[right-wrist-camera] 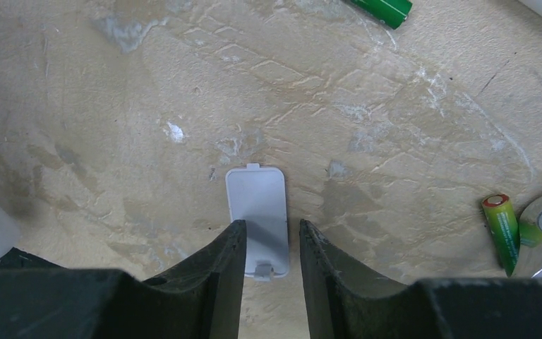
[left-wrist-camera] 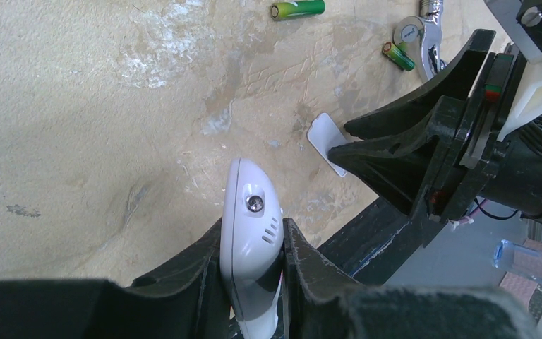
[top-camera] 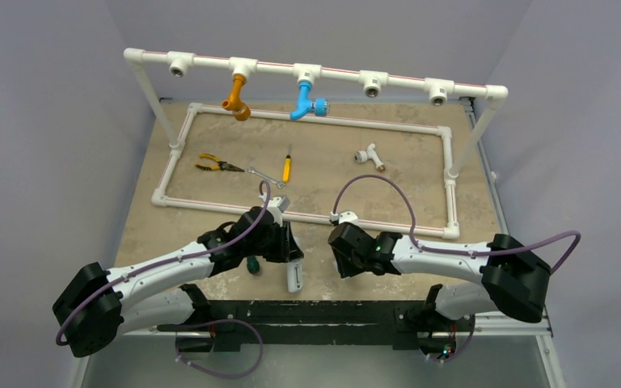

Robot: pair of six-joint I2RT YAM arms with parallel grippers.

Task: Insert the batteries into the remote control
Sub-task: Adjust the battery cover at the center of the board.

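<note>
Though hidden overhead, cover plate (right-wrist-camera: pixel 256 201) shows | left hand (left-wrist-camera: pixel 253 229) clamps remote control (left-wrist-camera: pixel 248 258)

White remote control (left-wrist-camera: pixel 250 236); batteries (left-wrist-camera: pixel 297 8) green shading to yellow; white cover plate (right-wrist-camera: pixel 257 205); counter (right-wrist-camera: pixel 113 106) mottled beige with pale streaks.

The slim white plastic remote control (left-wrist-camera: pixel 243 183) sits between the left gripper's (left-wrist-camera: pixel 253 227) fingers at the near middle of the tan table (right-wrist-camera: pixel 113 106). The small flat white cover plate (right-wrist-camera: pixel 257 205) lies just right of it, partly under the right gripper (right-wrist-camera: pixel 272 229). Two slim green cylinder batteries (left-wrist-camera: pixel 296 8) lie near the plate, one just beside a metal wrench head (left-wrist-camera: pixel 416 32).
</note>
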